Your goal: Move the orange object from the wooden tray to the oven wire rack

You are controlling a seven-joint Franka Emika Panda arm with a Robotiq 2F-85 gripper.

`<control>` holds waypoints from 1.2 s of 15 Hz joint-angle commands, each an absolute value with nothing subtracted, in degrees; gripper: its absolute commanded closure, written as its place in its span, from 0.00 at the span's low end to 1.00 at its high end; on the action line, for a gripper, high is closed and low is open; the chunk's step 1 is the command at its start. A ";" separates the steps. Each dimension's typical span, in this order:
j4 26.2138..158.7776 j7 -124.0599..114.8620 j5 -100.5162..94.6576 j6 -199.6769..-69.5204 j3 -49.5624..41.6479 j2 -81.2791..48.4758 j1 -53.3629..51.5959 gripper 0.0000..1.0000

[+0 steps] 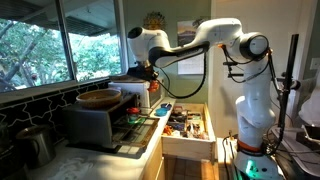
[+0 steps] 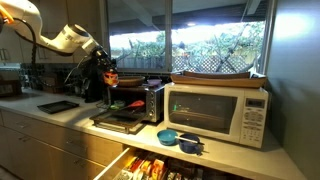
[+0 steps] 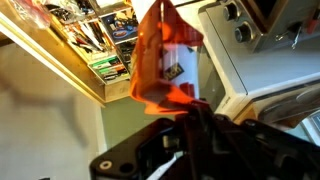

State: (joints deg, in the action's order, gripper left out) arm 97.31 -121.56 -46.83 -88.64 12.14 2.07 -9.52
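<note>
My gripper [image 2: 108, 70] is shut on the orange object [image 2: 112, 78] and holds it in the air, above and a little to the left of the small grey oven [image 2: 152, 100]. In the wrist view the orange object [image 3: 160, 60] is a translucent orange piece that sticks out from my fingertips [image 3: 190, 108]. The dark oven door is folded down in front of the oven, below my gripper. The brown wooden tray [image 2: 215, 79] rests on top of the microwave. In an exterior view my gripper [image 1: 150, 78] hangs over the counter.
A white microwave [image 2: 215, 112] stands right of the oven, with small blue bowls [image 2: 172, 136] in front of it. An open pale wooden drawer [image 1: 186, 126] of colourful items juts out below the counter and shows in the wrist view [image 3: 100, 40]. Windows run behind the counter.
</note>
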 commanded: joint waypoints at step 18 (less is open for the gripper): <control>114.65 -120.56 -57.31 -121.67 8.56 1.44 -8.04 0.98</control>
State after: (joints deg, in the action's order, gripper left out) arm 108.82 -124.09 -57.75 -114.57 9.74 -1.73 -8.99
